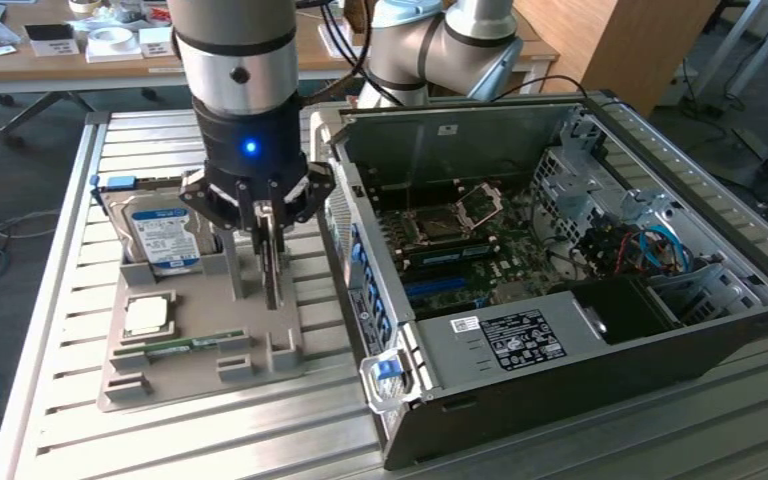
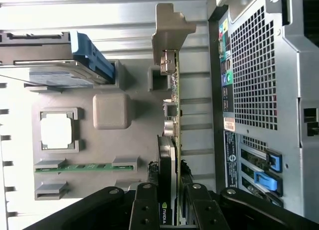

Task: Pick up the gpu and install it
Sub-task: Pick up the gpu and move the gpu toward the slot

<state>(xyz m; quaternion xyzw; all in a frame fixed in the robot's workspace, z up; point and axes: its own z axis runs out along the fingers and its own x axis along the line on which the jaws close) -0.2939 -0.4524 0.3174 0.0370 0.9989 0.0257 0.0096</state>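
gripper (image 1: 268, 235) clamped on edge-on gpu (image 2: 169, 150), card's top hidden between its fingers, unclear whether lifted off gray tray (image 1: 157, 385)

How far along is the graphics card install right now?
Done: the claw is at the gpu. In hand: it is clamped on the card, which stands on edge at the grey tray. Left: the card is not yet in the open computer case.

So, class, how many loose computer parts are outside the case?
4: hard drive farthest, then CPU, then RAM stick; gpu on edge in the gripper, beside the case.
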